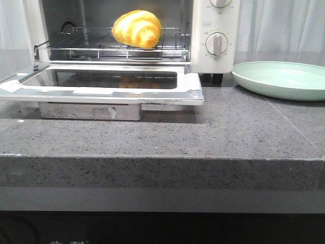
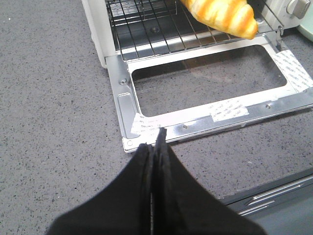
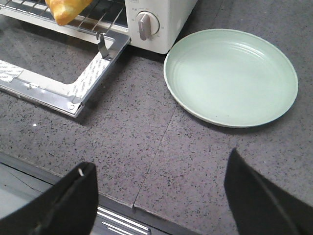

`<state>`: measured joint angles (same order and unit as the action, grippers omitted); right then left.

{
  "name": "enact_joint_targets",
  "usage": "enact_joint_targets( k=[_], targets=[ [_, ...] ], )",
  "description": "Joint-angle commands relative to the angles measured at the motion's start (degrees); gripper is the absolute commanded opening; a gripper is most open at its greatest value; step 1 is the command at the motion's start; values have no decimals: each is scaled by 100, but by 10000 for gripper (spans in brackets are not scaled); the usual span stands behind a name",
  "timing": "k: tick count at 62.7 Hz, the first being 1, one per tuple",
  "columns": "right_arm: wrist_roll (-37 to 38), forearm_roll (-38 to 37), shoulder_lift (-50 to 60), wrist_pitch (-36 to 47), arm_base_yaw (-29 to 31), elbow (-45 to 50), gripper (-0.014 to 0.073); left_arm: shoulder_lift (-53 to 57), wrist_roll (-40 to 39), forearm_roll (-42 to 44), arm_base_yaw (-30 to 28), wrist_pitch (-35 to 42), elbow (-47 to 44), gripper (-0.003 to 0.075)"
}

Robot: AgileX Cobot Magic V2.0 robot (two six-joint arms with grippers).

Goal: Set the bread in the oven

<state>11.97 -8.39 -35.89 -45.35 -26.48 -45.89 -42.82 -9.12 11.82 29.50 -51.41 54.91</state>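
The bread point(image 1: 137, 29), a glossy golden roll with orange-brown stripes, lies on the wire rack point(image 1: 91, 46) inside the white oven point(image 1: 216, 30). The oven's glass door point(image 1: 101, 84) hangs open, flat over the counter. The bread also shows in the left wrist view point(image 2: 225, 14) and the right wrist view point(image 3: 66, 10). My left gripper point(image 2: 157, 139) is shut and empty, its tips just short of the door's front corner point(image 2: 132, 142). My right gripper point(image 3: 159, 161) is open and empty above the counter's front edge, short of the plate. Neither gripper shows in the front view.
An empty pale green plate point(image 1: 284, 79) sits on the grey speckled counter right of the oven; it also shows in the right wrist view point(image 3: 230, 76). The oven's dial knob point(image 1: 217, 44) faces front. The counter's front edge point(image 1: 162, 158) runs across the view.
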Motion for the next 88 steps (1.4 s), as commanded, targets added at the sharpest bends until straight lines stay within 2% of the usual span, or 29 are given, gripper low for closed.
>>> enact_joint_targets(
  k=[1,12,21,51,59,67,74,88],
  targets=[
    [-56,-142,5,451,39,-132,401,-2,-51,62,5,398,141,-17],
    [-56,-142,5,451,39,-132,86,-2,-51,62,5,398,141,-17],
    [-56,-142,5,458,39,-132,-78,-2,-51,62,5,398,141,-17],
    [-51,-157,5,388,39,-132,-70,-2,-51,62,5,398,141,-17],
    [-51,-157,5,388,39,-132,-70,138,-51,35,-116,523,-111,-17],
    [-51,-157,5,388,39,-132,-70,725,-51,-98,-739,1299,-976,-17],
    [-51,-157,5,388,39,-132,-70,1474,-51,-718,-1480,2272,-1938,-17],
    [-51,-157,5,388,39,-132,-70,2956,-40,-1602,-2535,3327,-3820,-17]
  ],
)
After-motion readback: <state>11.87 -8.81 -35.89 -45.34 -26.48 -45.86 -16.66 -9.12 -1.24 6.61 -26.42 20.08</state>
